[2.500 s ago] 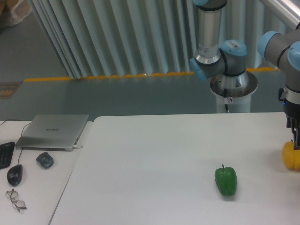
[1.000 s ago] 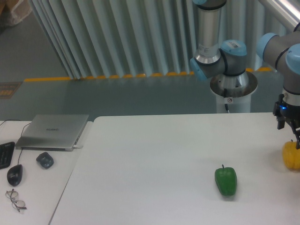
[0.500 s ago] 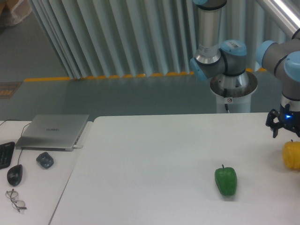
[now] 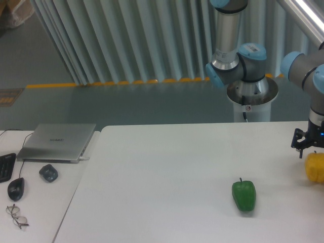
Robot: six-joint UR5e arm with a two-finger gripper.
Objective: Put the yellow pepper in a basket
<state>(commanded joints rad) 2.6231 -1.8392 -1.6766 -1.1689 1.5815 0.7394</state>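
Half of the yellow pepper (image 4: 315, 167) is cut off by the right frame edge; it is seen lying on the table (image 4: 167, 172) just below the gripper (image 4: 310, 147). The gripper is partly cropped too, and whether its jaws are apart or together cannot be told. No contact with the pepper can be made out. Well left of the jaws and lower, a green pepper (image 4: 244, 195) is lying. Far left, a laptop (image 4: 57, 142), mouse (image 4: 15, 189) and glasses (image 4: 16, 215) are seen.
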